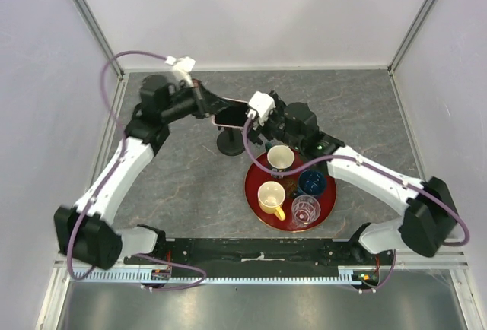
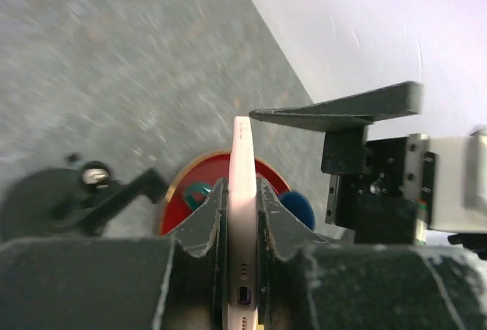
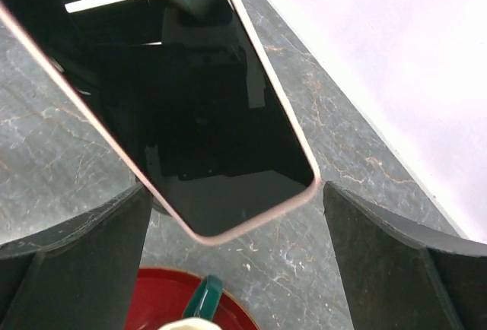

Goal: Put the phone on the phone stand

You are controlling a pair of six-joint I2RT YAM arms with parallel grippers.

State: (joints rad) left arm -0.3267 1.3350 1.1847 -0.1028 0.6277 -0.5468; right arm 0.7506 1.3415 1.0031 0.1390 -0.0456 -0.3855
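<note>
The phone (image 1: 230, 117), with a black screen and pink rim, is held in the air above the black phone stand (image 1: 228, 146). My left gripper (image 1: 204, 106) is shut on its far-left end; in the left wrist view the phone (image 2: 243, 185) stands edge-on between both fingers. My right gripper (image 1: 253, 119) is open at the phone's other end. In the right wrist view the phone's screen (image 3: 190, 109) fills the top and its rounded end lies between the spread fingers (image 3: 396, 261), close to both tips. The stand's disc base (image 2: 38, 204) shows low left in the left wrist view.
A red round tray (image 1: 259, 212) sits right of the stand with a cream cup (image 1: 279, 157), a yellow cup (image 1: 272, 197), a blue cup (image 1: 310, 183) and a clear glass (image 1: 305, 210). The tray's rim (image 3: 156, 299) and a teal handle (image 3: 200, 297) lie under my right gripper.
</note>
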